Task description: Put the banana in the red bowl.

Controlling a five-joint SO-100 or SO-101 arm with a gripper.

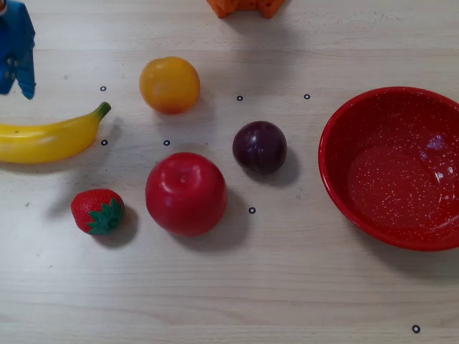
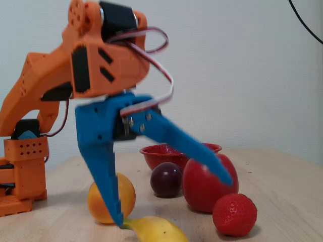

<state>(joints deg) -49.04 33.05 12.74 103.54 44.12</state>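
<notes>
Banana (image 2: pixel 154 229) lies just under the wide-open, empty claw (image 2: pixel 174 199), one fingertip at its stem.

in the overhead view we find the banana (image 1: pixel 46 137) at the left edge of the surface (image 1: pixel 237 287), with the strawberry (image 1: pixel 98 211) below it. right of the strawberry lies the apple (image 1: pixel 186 193); the orange (image 1: pixel 170 85) sits above the apple, and the plum (image 1: pixel 259 147) just right of the apple. the bowl (image 1: pixel 337 179) lies well apart at the right edge. the gripper (image 1: pixel 16 50) hangs at the upper left, above the banana.
</notes>
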